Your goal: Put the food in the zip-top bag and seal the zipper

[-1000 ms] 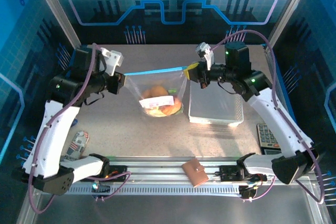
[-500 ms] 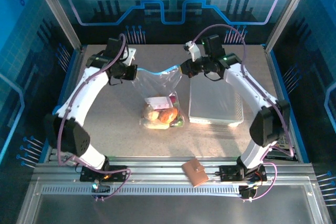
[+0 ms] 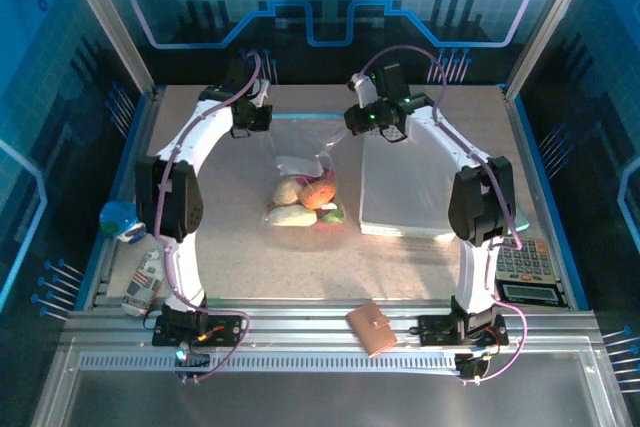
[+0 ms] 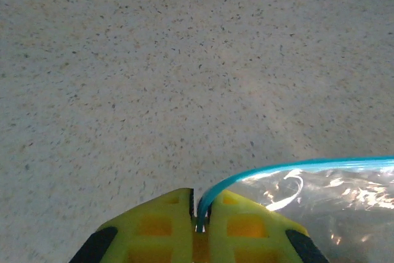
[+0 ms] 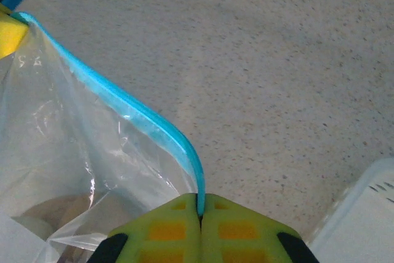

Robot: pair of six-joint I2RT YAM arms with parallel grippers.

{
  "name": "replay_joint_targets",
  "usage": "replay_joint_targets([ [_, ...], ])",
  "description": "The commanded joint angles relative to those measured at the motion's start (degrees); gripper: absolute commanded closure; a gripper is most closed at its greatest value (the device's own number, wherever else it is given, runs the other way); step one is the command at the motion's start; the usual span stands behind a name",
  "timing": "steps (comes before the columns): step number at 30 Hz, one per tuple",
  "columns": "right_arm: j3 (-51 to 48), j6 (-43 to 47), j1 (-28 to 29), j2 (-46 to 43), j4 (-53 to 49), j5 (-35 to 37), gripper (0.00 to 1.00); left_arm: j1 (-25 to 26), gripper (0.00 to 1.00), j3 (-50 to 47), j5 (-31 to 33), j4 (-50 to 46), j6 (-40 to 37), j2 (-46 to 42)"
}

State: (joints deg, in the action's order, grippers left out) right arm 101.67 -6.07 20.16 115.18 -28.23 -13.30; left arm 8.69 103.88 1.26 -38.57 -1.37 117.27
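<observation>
The clear zip-top bag (image 3: 298,152) lies stretched over the far middle of the table, its blue zipper (image 3: 305,119) pulled taut between both grippers. The food (image 3: 305,204), tan, orange, red and green pieces, is bunched at the bag's near end. My left gripper (image 3: 257,117) is shut on the zipper's left end, and the blue strip (image 4: 289,166) curves out from between its yellow fingers (image 4: 160,220). At the zipper's right end my right gripper (image 3: 354,120) is also shut; there the strip (image 5: 123,106) runs up and left from the fingertips, with bag film (image 5: 74,170) below it.
A white perforated basket (image 3: 412,187) stands just right of the bag; its corner (image 5: 363,220) is near my right fingers. A brown wallet (image 3: 371,328) lies on the front rail. A calculator (image 3: 520,265) sits at the right edge, and small items (image 3: 143,277) at the left edge.
Both arms have reached farther back, carrying the bag's mouth toward the rear of the table. The bag now lies flatter, with the food nearer its closed end.
</observation>
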Motion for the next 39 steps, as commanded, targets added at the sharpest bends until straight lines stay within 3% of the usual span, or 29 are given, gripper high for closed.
replay_joint_targets([
  [1, 0.60, -1.33, -1.00, 0.87, 2.45, 2.52, 0.91, -0.69, 0.92, 4.05, -0.28, 0.79, 1.91, 3.44],
  [7, -1.19, -2.28, -1.66, -0.07, 3.75, 1.82, 0.57, -0.77, 0.80, 5.90, -1.14, 1.00, 3.45, 6.17],
  [10, -3.86, -2.55, -1.70, -3.04, 6.09, 1.84, 0.49, -1.20, 0.72, 6.08, -0.67, 1.46, 4.17, 4.57],
  [16, -7.53, -2.62, -1.79, -9.91, 8.36, 1.89, 0.19, -2.27, 0.46, 6.64, 0.78, 3.00, 4.46, -1.45],
  [19, -11.10, -3.38, -1.71, -14.41, 10.74, 1.81, 0.19, -2.19, 0.49, 6.87, -0.68, 3.33, 4.40, -4.69],
  [21, -13.92, -3.88, -1.75, -17.86, 12.14, 2.12, 0.19, -1.73, 0.59, 5.70, -2.09, 3.33, 5.01, -7.53],
  [23, -18.53, -4.35, -1.69, -22.59, 14.65, 3.65, 0.22, -0.48, 0.71, 1.18, -1.67, 4.58, 5.53, -12.38],
  [25, -24.36, -4.32, -1.68, -28.07, 18.19, 6.65, 0.23, 0.61, 0.74, -7.90, 0.45, 9.83, 6.71, -19.84],
  [29, -37.27, -3.16, -2.48, -40.56, 23.71, 14.70, 0.18, 0.47, 0.51, -30.63, 2.14, 24.32, 9.90, -38.55],
  [35, -49.62, -3.86, -7.23, -54.15, 22.41, 18.85, 0.14, -0.56, 0.46, -47.46, 3.44, 24.79, 11.21, -56.40],
  [39, -59.42, -5.80, -10.39, -60.41, 26.90, 23.68, 0.10, -0.65, 0.32, -61.39, 7.37, 32.66, 11.55, -66.75],
])
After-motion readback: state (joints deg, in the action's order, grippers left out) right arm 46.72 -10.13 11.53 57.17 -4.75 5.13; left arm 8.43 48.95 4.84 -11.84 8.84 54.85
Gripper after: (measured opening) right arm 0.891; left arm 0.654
